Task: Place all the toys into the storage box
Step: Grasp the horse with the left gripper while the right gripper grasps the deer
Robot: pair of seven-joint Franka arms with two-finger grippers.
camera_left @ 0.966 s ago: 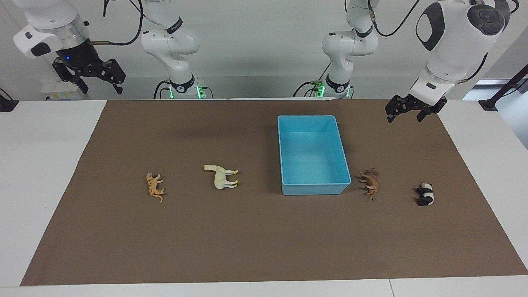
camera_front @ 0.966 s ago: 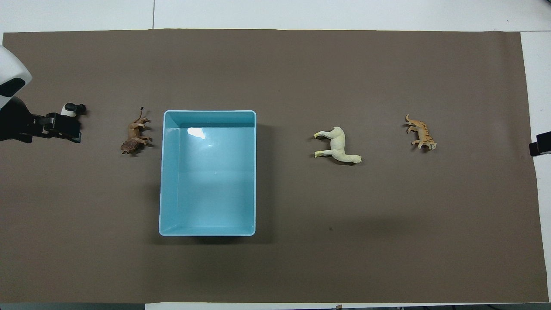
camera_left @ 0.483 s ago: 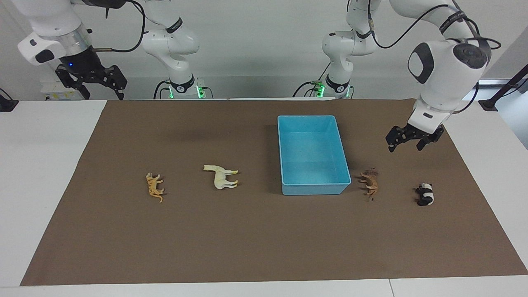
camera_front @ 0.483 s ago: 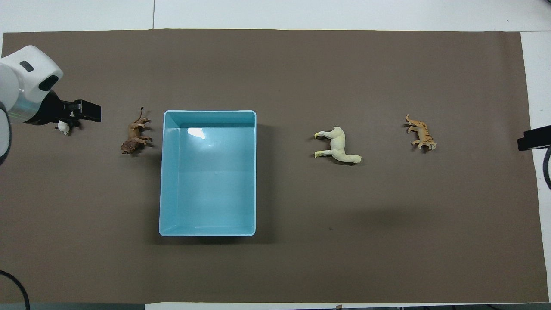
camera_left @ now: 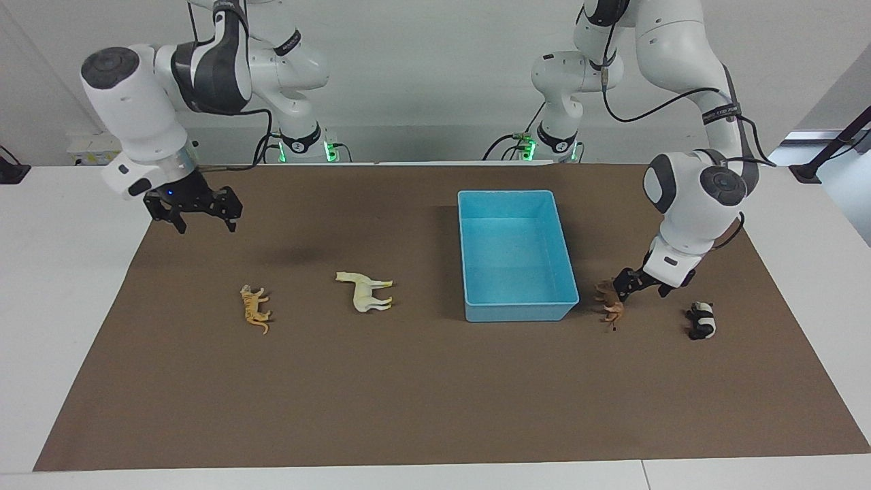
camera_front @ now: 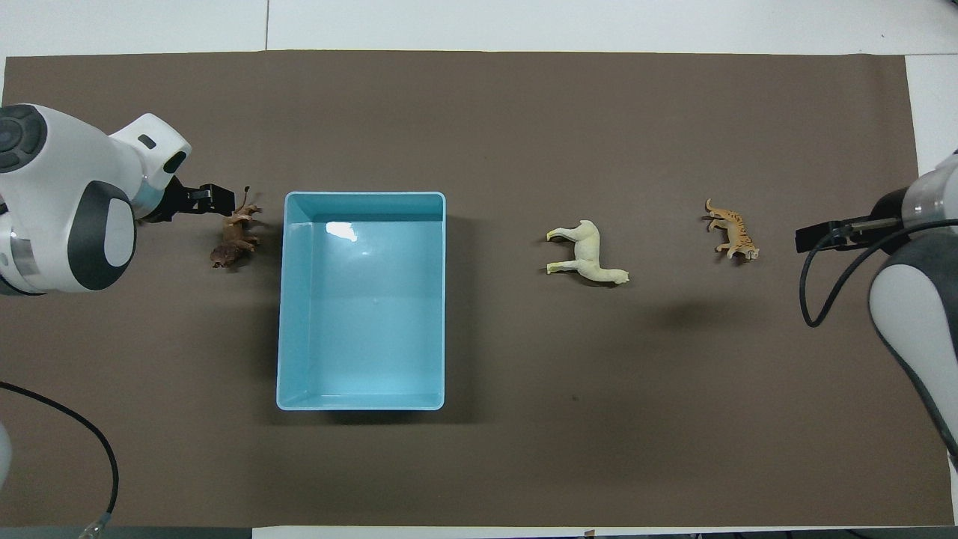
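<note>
Facing view is showing both arms coming down from where they were hanging a second ago. The left gripper (camera_left: 641,288), then high at the upper right of the frame, is now sitting low at the right of centre, between the small brown plastic animal figurine (camera_left: 610,303) and the small black-and-white plastic panda figurine (camera_left: 701,320), its fingers spread with nothing between them. One fingertip is overlapping the brown animal, though whether it is touching cannot be told. The right gripper (camera_left: 197,213), then up at the upper left corner, is now hovering over the brown mat (camera_left: 435,395) at the left of the frame, to the outer side of the small orange striped plastic tiger figurine (camera_left: 256,308), fingers also spread and holding nothing.

This is suggesting two pick-ups starting at once, the left arm probably going for the brown animal, the right for the tiger or the cream-white plastic horse figurine (camera_left: 365,291).

Counting: four figurines are lying on the mat, one of each kind. The overhead view is showing only three, the left arm hiding the panda. One rectangular light-blue plastic storage box (camera_left: 565,272) is standing at centre frame, holding no toys, so all four are remaining to be moved.
</note>
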